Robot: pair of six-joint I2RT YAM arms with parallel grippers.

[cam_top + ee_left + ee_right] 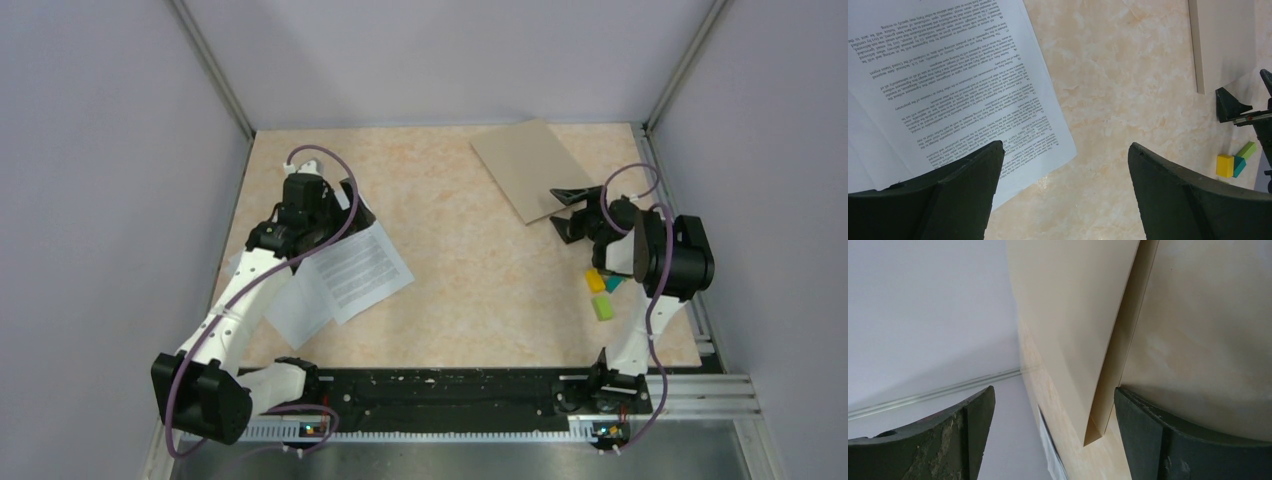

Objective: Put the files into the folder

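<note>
Near corner of the folder (528, 165) sits btwn spread jaws of the right gripper (569, 210) — left gripper (1063, 150), also spread, hovers over the files (352, 270).

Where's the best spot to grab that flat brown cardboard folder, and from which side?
Grip the flat brown cardboard folder by its near edge facing the right gripper, coming low from the right. It lies flat, so only an edge offers the jaws a bite.

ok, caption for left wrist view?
Open left fingers straddle the edge of the printed sheets; kraft folder and colored blocks lie on the marbled table.
</note>
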